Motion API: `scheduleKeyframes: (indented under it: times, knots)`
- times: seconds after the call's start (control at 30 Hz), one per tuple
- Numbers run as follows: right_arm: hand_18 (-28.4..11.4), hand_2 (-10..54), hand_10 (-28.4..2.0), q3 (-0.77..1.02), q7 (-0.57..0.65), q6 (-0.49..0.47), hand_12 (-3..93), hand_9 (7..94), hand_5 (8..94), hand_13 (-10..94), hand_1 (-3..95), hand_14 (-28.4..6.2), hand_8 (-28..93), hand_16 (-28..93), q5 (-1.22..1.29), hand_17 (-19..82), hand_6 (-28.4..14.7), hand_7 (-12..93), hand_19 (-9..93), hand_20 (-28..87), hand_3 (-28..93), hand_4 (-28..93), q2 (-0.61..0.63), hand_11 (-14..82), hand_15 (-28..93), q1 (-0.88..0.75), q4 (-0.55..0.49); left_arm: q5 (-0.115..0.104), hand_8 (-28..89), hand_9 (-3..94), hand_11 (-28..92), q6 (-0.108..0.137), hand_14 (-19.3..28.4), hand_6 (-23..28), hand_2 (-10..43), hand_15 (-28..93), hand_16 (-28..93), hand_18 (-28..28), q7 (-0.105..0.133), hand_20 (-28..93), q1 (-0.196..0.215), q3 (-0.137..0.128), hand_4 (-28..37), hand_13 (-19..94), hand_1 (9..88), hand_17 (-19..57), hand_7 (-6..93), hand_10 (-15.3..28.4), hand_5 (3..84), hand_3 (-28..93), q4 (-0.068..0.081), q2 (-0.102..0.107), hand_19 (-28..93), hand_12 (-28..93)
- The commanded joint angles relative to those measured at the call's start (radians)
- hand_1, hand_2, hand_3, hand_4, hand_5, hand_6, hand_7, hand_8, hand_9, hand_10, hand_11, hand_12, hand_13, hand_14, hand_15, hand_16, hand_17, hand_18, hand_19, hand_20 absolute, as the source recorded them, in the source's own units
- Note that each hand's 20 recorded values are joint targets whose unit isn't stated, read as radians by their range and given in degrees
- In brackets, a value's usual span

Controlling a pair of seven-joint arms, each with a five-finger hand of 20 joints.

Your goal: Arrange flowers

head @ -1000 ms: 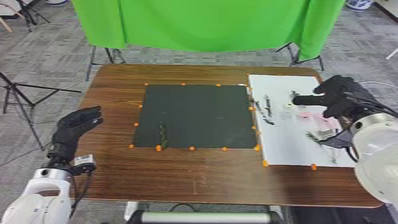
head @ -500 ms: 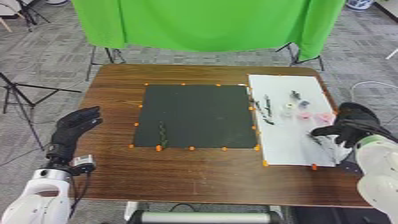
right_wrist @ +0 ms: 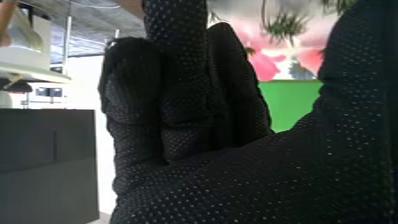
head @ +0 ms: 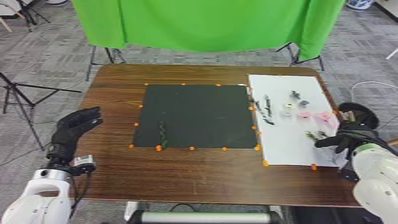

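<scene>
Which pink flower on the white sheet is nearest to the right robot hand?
The rightmost pink flower; the other pink flower lies farther left, closer to the white flowers.

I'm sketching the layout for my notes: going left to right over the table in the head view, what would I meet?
Left hand → green sprig → dark stems → white flowers → right hand
</scene>
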Motion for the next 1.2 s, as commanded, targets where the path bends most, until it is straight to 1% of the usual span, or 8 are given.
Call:
scheduleKeyframes:
  times: [0.03,0.2,0.3,0.37,0.5,0.9,1.03,1.2]
  knots:
    - [-7.6,-9.5,-16.6,-0.026,0.005,0.069,17.0,79.6,65.0,91,41.8,-6.6,-7,27,-0.005,66,-5.8,10,74,32,59,-22,-0.01,13.0,32,-0.009,0.026,-0.001,-9,43.2,23,-0.002,15.9,0.8,-9.5,28,0,13.5,-0.008,25,0.009,-0.001,-14.0,38,40.5,10.6,21.9,11.6,47.7,63,-0.005,-0.009,20,15]
    - [-6.7,-9.5,-14.3,-0.041,-0.006,0.172,19.2,87.7,70.8,94,47.8,-4.6,-8,27,0.031,69,-4.1,13,75,33,60,-22,-0.01,18.8,35,-0.008,0.038,0.0,-9,43.3,23,-0.002,15.8,0.7,-9.5,28,0,13.6,-0.009,25,0.007,-0.001,-14.1,38,40.5,10.5,22.0,11.6,47.7,63,-0.004,-0.011,20,15]
    - [-6.4,-9.5,-13.0,-0.047,-0.015,0.233,21.4,91.2,75.9,94,56.8,-4.0,8,23,0.036,72,-4.4,14,76,36,51,-17,-0.009,21.5,42,-0.009,0.046,0.0,-9,43.2,23,-0.005,15.8,0.7,-9.5,28,1,13.6,-0.012,25,0.001,0.003,-14.1,38,40.5,10.4,21.9,11.5,47.7,63,-0.001,-0.01,20,15]
    - [-6.4,-9.5,-12.2,-0.041,-0.018,0.261,22.2,93.0,80.0,94,60.5,-3.6,12,21,0.06,74,-4.7,15,77,38,49,-15,-0.01,23.3,47,-0.015,0.044,0.0,-9,43.2,23,-0.007,15.9,0.7,-9.5,28,1,13.6,-0.015,25,0.005,0.0,-14.2,38,40.5,10.4,22.0,11.5,47.7,63,-0.006,-0.01,20,15]
    - [-6.4,-9.5,-11.5,-0.029,-0.015,0.268,19.9,93.7,83.3,94,62.8,-3.4,14,19,0.091,75,-4.5,16,78,39,51,-13,-0.011,27.9,51,-0.017,0.038,-0.002,-9,43.2,23,-0.007,15.9,0.8,-9.5,28,1,13.6,-0.014,25,0.001,0.004,-14.1,38,40.4,10.4,21.8,11.6,47.7,63,0.0,-0.009,20,15]
    - [-5.9,-9.5,-11.9,0.007,-0.045,0.289,18.4,93.7,84.5,94,63.3,-2.8,15,17,0.196,77,-5.2,17,79,38,53,-12,-0.001,30.7,53,0.023,-0.066,-0.003,-9,43.1,23,-0.01,15.9,0.8,-9.5,28,1,13.7,-0.016,25,0.006,-0.004,-14.1,38,40.1,10.2,21.6,11.6,47.7,63,-0.006,0.0,20,15]
    - [-5.7,-9.5,-11.9,-0.034,-0.07,0.297,18.2,93.7,84.5,94,63.3,-2.7,15,17,0.231,77,-5.2,17,79,38,53,-12,0.007,30.7,53,0.095,-0.104,-0.002,-9,43.0,23,-0.011,16.0,0.8,-9.5,28,0,13.7,-0.016,25,0.008,-0.007,-14.0,38,40.1,10.1,21.6,11.6,47.7,63,-0.008,0.004,20,15]
    - [-5.5,-9.5,-12.0,-0.214,-0.086,0.279,18.1,93.7,84.6,94,63.2,-2.7,15,17,0.241,77,-5.2,17,79,38,53,-12,0.008,30.8,53,0.299,-0.108,0.001,-9,43.0,23,-0.014,16.0,0.6,-9.5,28,1,13.7,-0.024,25,0.014,-0.021,-14.0,38,40.0,10.1,21.7,11.6,47.6,63,-0.013,0.012,20,15]
